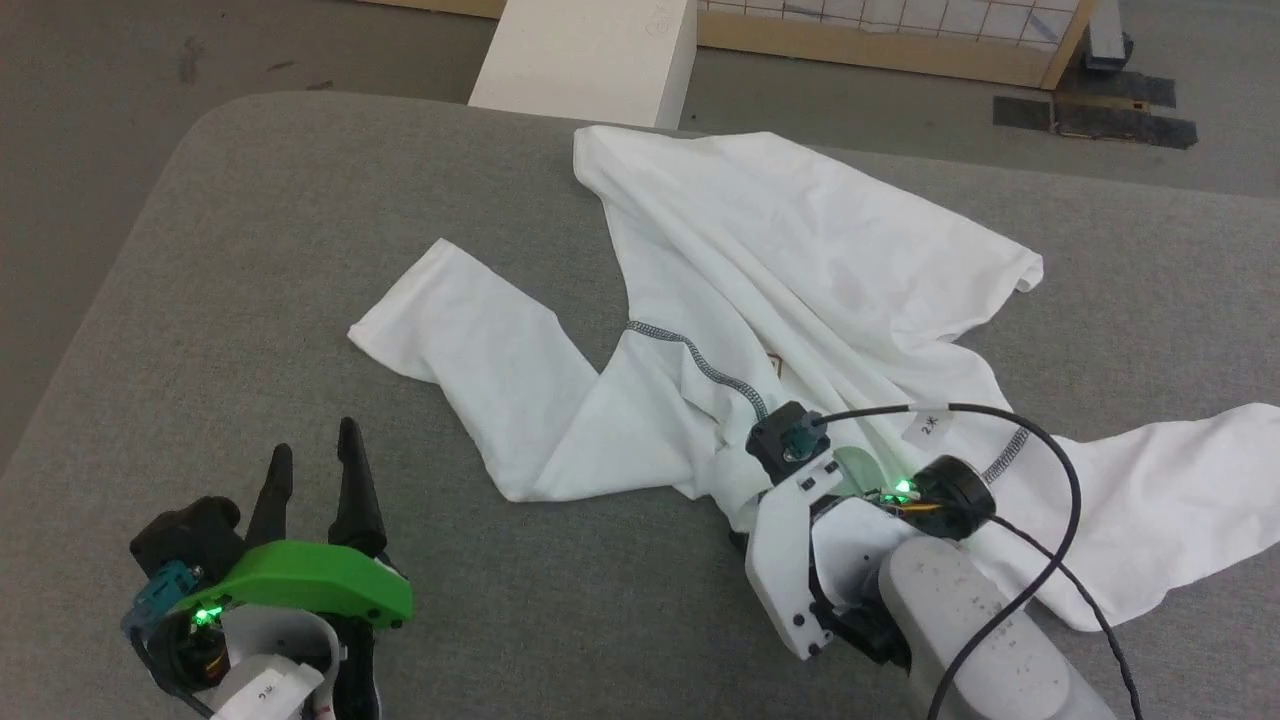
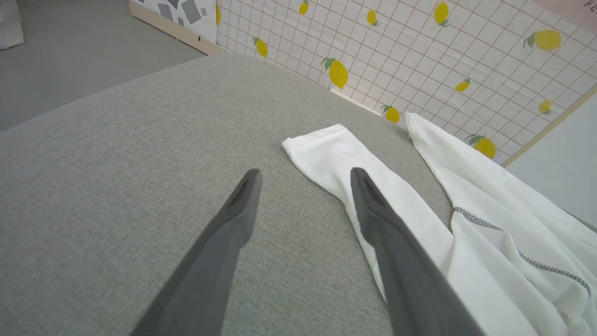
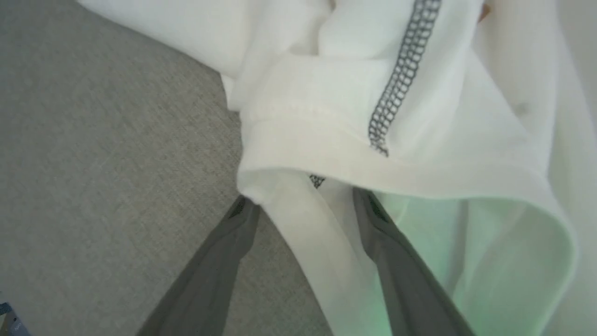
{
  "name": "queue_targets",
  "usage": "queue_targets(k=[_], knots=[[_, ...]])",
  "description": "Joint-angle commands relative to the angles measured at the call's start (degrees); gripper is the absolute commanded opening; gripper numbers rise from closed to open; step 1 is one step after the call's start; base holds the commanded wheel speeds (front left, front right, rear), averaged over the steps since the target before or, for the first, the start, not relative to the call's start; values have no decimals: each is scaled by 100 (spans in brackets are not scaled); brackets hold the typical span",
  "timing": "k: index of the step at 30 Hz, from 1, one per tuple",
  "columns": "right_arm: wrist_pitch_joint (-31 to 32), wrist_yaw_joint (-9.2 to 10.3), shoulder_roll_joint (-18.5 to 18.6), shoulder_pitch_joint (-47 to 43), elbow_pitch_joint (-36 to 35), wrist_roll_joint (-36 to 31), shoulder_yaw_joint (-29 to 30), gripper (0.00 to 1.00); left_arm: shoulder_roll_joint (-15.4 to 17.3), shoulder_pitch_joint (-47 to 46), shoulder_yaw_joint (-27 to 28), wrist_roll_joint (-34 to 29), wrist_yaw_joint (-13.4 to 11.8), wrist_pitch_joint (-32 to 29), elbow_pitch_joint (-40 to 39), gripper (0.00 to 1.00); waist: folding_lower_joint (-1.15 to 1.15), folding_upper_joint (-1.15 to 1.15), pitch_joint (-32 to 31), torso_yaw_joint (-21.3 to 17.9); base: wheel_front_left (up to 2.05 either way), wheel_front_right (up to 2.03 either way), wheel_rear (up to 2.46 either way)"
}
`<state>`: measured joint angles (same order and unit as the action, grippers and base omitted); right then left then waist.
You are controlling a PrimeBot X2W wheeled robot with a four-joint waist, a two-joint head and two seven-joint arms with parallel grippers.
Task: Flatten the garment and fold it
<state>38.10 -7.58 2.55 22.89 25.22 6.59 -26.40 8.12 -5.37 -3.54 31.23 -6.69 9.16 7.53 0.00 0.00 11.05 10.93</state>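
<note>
The white long-sleeved garment [image 1: 800,260] lies crumpled on the grey padded table [image 1: 250,250]. One sleeve [image 1: 470,340] stretches left and the other [image 1: 1150,500] trails to the right edge. A grey zigzag seam [image 1: 700,365] runs down to the neck, and a corner of the brown chest patch [image 1: 775,365] peeks from a fold. My right gripper [image 3: 303,198] is at the neck with its fingers spread, a band of collar fabric [image 3: 326,130] lying between and over the tips. My left gripper [image 1: 315,440] stands open over bare table, short of the left sleeve's cuff [image 2: 317,144].
A white box [image 1: 590,55] stands on the floor beyond the table's far edge. Behind it runs a wood-framed grid panel [image 1: 900,30], which has a lemon print in the left wrist view. The table's rounded left corner [image 1: 190,130] is at the far side. Black tape [image 1: 1100,110] marks the floor.
</note>
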Motion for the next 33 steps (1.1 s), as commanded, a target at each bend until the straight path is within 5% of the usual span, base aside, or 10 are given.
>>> queue_targets(k=[1, 2, 5, 9, 13, 16, 17, 18, 24, 33], knots=[[157, 9, 44, -144, 292, 170, -92, 35, -6, 6, -8, 38, 1, -7, 27, 100, 0, 0, -21, -52, 0, 0, 0], [210, 9, 42, -145, 318, 349, -173, 0, -3, 11, -15, 40, 3, -7, 43, 100, 0, 0, -39, -80, 0, 0, 0], [409, 9, 148, -183, 169, 845, -391, 0, -4, 0, -47, 47, 13, -24, 77, 100, 0, 0, -91, -132, 0, 0, 0], [956, 9, 851, -461, -486, 1497, -528, 0, 29, 14, -63, 50, 13, -51, 119, 100, 0, 0, -194, -246, 0, 0, 0], [1677, 9, 1647, -982, -1346, 1941, -143, 0, 66, 80, -64, 63, -11, -101, 124, 100, 0, 0, -268, -403, 0, 0, 0], [1852, 9, 1801, -1310, -1838, 2033, 326, 0, 78, 110, -91, 71, -21, -164, 119, 100, 0, 0, -285, -485, 0, 0, 0], [1723, 9, 1725, -1452, -2068, 2052, 631, 34, 81, 108, -117, 74, -21, -207, 123, 100, 0, 0, -292, -509, 0, 0, 0], [1599, 9, 1623, -1544, -2200, 2082, 851, 100, 82, 100, -135, 74, -20, -233, 124, 100, 0, 0, -297, -519, 0, 0, 0], [-311, 9, 386, -1873, -3103, 2148, 2878, 100, 166, 80, -326, 109, 18, -688, 190, 100, 0, 0, -388, -607, 0, 0, 0], [-1905, 9, 37, -1953, -3385, 1936, 4520, 100, 265, -276, -354, 240, -299, -1602, 456, 100, 0, 0, -351, -801, 0, 0, 0]])
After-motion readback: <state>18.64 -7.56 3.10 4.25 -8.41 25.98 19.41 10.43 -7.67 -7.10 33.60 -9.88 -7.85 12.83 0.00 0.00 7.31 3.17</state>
